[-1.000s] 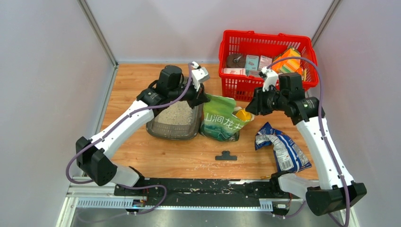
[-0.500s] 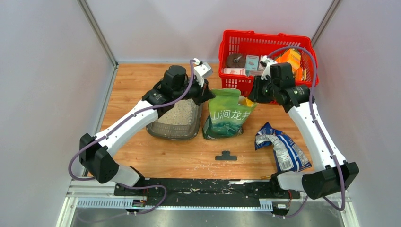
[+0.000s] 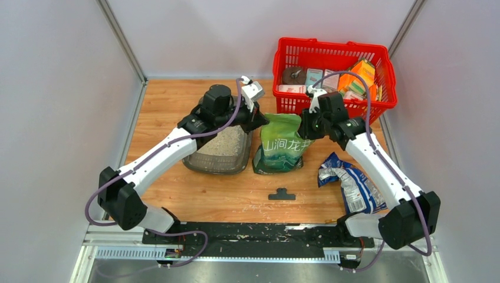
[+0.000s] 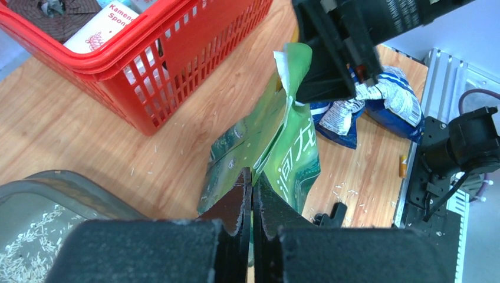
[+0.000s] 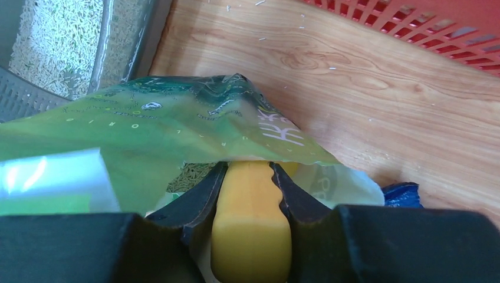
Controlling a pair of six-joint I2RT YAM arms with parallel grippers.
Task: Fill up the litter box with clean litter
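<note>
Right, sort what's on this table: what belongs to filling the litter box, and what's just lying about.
Job: litter box, clean litter in it, green bag pinched by left gripper, yellow piece gripped by right gripper.
Lying about: red basket of goods, crumpled blue bag, black T-shaped part.

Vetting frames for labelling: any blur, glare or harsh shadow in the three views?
Top external: even light, sharp, only soft shadows on the light wooden tabletop. Left wrist: black left fingers blurred up close, glossy green printed bag sharp. Right wrist: black right fingers and the yellow plastic bar they clamp are soft; pale sheen on the bag's left corner.
</note>
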